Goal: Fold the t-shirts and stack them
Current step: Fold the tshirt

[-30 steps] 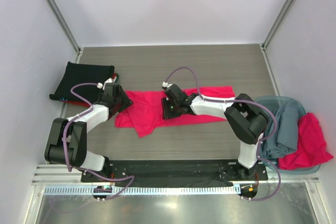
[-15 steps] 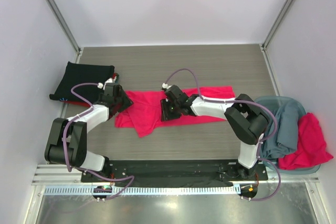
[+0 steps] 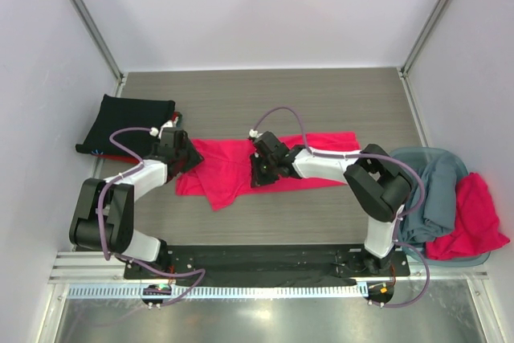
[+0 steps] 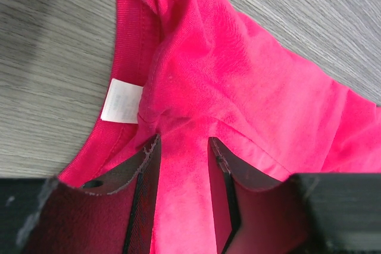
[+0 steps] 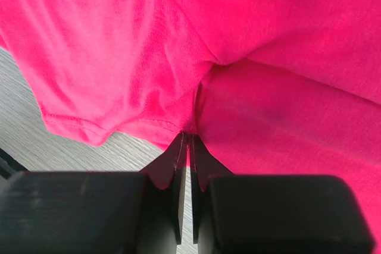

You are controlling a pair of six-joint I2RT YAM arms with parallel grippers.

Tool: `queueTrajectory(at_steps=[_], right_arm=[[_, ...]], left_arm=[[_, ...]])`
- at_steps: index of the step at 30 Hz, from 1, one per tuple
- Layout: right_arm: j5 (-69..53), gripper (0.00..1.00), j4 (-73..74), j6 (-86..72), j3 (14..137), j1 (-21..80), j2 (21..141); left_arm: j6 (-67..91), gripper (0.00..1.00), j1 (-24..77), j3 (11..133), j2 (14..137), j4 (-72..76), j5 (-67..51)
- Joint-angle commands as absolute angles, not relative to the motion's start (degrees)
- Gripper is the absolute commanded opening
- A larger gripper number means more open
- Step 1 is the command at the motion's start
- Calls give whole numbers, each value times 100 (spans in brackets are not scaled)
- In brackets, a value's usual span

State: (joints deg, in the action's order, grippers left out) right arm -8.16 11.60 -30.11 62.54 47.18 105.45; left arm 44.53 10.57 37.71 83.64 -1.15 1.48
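The pinkish-red t-shirt lies crumpled lengthwise across the middle of the table. My left gripper is at its left, neck end. In the left wrist view the gripper is open, its fingers astride a ridge of the shirt, with the white neck label just to the left. My right gripper is at the shirt's middle. In the right wrist view it is shut on a pinch of the shirt near a hemmed edge.
A folded black t-shirt lies at the far left by the wall. A pile at the right edge holds a grey-blue shirt and a red one. The black base rail runs along the near edge.
My right gripper has shifted slightly on the shirt. The left gripper has barely moved.
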Motion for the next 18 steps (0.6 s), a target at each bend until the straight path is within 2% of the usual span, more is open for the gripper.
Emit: queueTrajectory(at_steps=[1,15,17,18], right_arm=[[-791,12,1204,-2979,6223,4737,10195],[-378,9,1599,-2918,6030,4720,9756],[-352,9,1644,-2927,6003,4685,9703],[-343,15,1635,-2918,5968,4667,9634]], left_arm=[[4386,38,1090,3858,8385,-88,246],[4342,38,1081,3885,8411,-106,316],[4342,38,1090,3876,8402,-123,334],[4333,38,1090,3876,8402,-123,334]])
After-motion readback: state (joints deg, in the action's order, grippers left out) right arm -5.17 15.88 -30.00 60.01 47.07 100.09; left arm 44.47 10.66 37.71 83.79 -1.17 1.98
